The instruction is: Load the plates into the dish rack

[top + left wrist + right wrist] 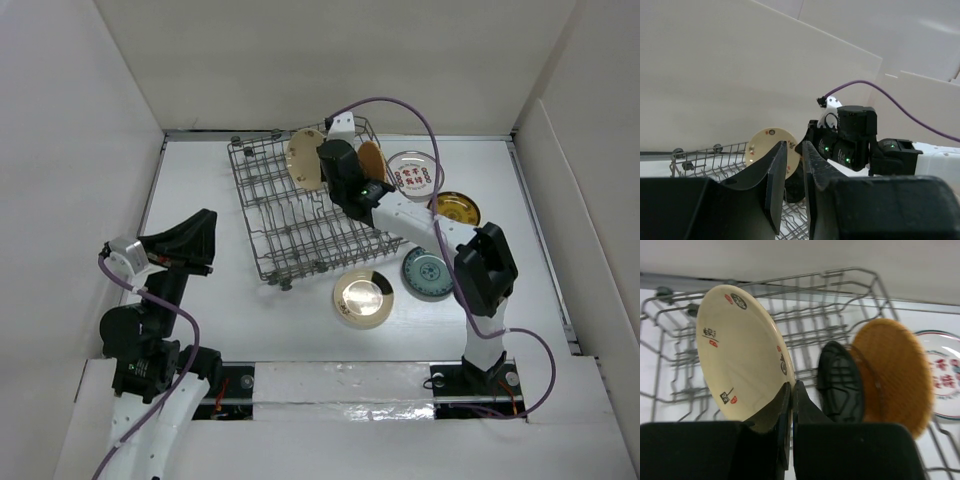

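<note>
Between the right gripper's [791, 386] fingers the cream plate [740, 350] is clamped; released unseated in the rack [290, 235], it could topple rightward onto the black plate [840, 382]; left gripper [795, 147] slightly open.

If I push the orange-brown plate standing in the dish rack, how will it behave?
The orange-brown plate is probably stiff: it keeps its round shape on edge. It stands close to the black plate, so a push could knock them together. Only thin dish rack wires hold it, so it may tip.
</note>
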Motion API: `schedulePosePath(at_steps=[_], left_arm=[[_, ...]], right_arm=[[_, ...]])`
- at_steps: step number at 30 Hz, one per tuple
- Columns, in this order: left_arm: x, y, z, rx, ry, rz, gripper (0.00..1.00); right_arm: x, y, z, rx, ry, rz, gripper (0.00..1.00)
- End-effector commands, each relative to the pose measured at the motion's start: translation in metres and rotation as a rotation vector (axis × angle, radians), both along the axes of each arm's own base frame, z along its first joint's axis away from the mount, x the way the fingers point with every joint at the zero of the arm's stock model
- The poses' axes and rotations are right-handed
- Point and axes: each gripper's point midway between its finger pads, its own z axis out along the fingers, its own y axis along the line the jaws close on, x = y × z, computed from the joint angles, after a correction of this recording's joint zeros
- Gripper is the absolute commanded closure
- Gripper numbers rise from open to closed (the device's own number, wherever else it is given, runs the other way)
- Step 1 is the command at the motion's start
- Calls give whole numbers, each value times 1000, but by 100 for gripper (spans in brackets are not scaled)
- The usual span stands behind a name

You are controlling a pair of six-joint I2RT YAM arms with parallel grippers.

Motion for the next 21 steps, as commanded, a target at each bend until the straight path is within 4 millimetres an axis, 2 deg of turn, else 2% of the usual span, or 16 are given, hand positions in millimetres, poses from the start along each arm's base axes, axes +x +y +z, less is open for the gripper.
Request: schedulePosePath(at_steps=[1, 4, 8, 11, 14, 17, 21], left_arm=[[3, -4, 1, 1, -8, -20, 83], [0, -6, 1, 0, -21, -36, 83], [6, -6, -4, 6, 9, -26, 83], [2, -8, -2, 11, -10, -42, 82], [8, -6, -7, 11, 20, -20, 82], [3, -9, -3, 16, 0, -46, 81], [10, -7, -7, 15, 23, -23, 81]], right_arm=[[-1, -45, 31, -96, -58, -194, 100], [-1, -64, 27, -163, -49, -272, 100], [1, -67, 20, -204, -36, -293, 100], [3, -75, 11, -251, -25, -352, 100], [8, -76, 10, -254, -21, -354, 100], [9, -78, 8, -287, -21, -368, 100], [8, -71, -8, -322, 7, -347, 100]])
